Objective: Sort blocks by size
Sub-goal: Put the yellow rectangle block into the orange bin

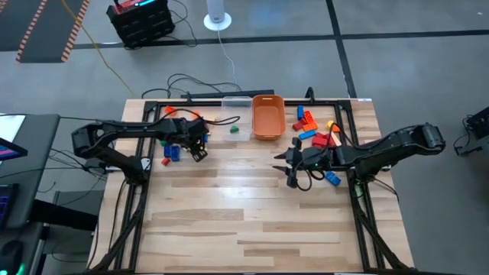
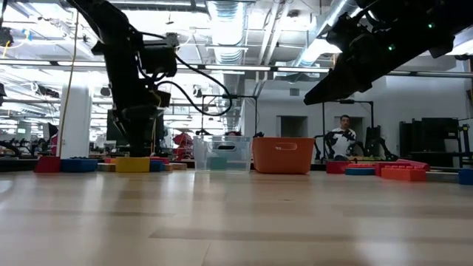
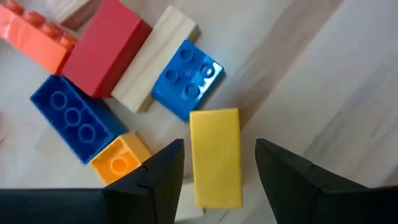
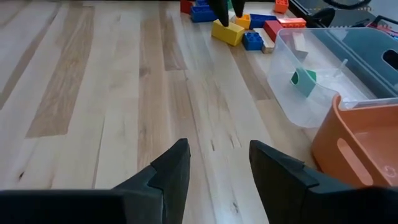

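A yellow block [image 3: 214, 155] lies flat on the table at the near edge of the left pile of blocks [image 1: 174, 145]. My left gripper [image 3: 217, 168] points down over it, open, one finger on each side and a gap showing at both sides. In that pile are a red block [image 3: 106, 46], a wooden bar [image 3: 155, 59], two blue blocks [image 3: 186, 78] and orange ones [image 3: 118, 158]. My right gripper [image 1: 289, 164] hangs open over bare table, next to the right pile of blocks [image 1: 313, 131].
A clear tub [image 1: 237, 107] holding a green block [image 4: 303, 81] and an orange tub [image 1: 268, 116] stand side by side at the table's far middle. A black frame [image 1: 359, 191] runs round the table. The near half shows bare wood [image 1: 244, 221].
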`<action>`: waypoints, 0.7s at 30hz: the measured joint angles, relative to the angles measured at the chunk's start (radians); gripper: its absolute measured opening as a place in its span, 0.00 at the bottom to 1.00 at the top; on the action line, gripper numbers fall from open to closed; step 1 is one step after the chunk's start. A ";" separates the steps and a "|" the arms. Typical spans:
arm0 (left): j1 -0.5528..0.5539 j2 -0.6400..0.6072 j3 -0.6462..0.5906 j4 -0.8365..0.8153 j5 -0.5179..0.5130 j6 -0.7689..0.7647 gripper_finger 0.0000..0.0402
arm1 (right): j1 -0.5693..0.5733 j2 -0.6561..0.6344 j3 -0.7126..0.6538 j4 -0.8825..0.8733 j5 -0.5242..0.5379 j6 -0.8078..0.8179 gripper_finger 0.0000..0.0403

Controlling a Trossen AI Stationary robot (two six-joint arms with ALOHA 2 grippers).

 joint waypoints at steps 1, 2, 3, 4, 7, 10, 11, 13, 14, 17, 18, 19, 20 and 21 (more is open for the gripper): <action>0.005 0.000 -0.007 -0.002 0.001 0.006 0.48 | 0.003 0.000 0.000 0.000 0.000 -0.001 0.48; 0.011 0.000 -0.014 -0.004 0.001 0.008 0.48 | 0.005 0.000 0.000 0.000 0.000 -0.003 0.48; 0.018 -0.001 -0.023 0.004 0.002 0.008 0.48 | 0.005 0.000 0.000 0.000 0.000 -0.003 0.48; 0.025 -0.001 -0.035 0.020 0.007 0.013 0.48 | 0.004 0.000 0.000 0.004 0.000 -0.006 0.48; 0.044 -0.001 -0.080 0.068 0.051 0.019 0.48 | 0.003 0.000 0.000 0.018 0.000 -0.010 0.48; 0.052 0.000 -0.109 0.112 0.077 0.025 0.48 | 0.003 0.000 0.000 0.018 0.000 -0.010 0.48; 0.053 0.000 -0.117 0.120 0.087 0.027 0.48 | 0.003 0.000 0.000 0.018 0.000 -0.010 0.48; 0.053 0.000 -0.125 0.118 0.091 0.030 0.48 | 0.003 0.000 0.000 0.018 0.000 -0.011 0.48; 0.053 0.000 -0.126 0.117 0.092 0.033 0.47 | 0.003 0.000 0.000 0.018 0.000 -0.011 0.48; 0.053 0.000 -0.130 0.114 0.093 0.034 0.41 | 0.003 0.000 0.000 0.018 0.000 -0.011 0.48; 0.052 0.000 -0.131 0.114 0.095 0.034 0.38 | 0.003 0.000 0.000 0.018 0.000 -0.011 0.48; 0.052 0.000 -0.131 0.117 0.097 0.034 0.34 | 0.003 0.000 0.000 0.018 0.000 -0.012 0.48; 0.052 -0.001 -0.130 0.120 0.097 0.034 0.31 | 0.003 0.000 0.000 0.018 0.000 -0.015 0.48; 0.052 -0.001 -0.130 0.120 0.098 0.034 0.31 | 0.003 0.000 0.000 0.018 0.000 -0.021 0.48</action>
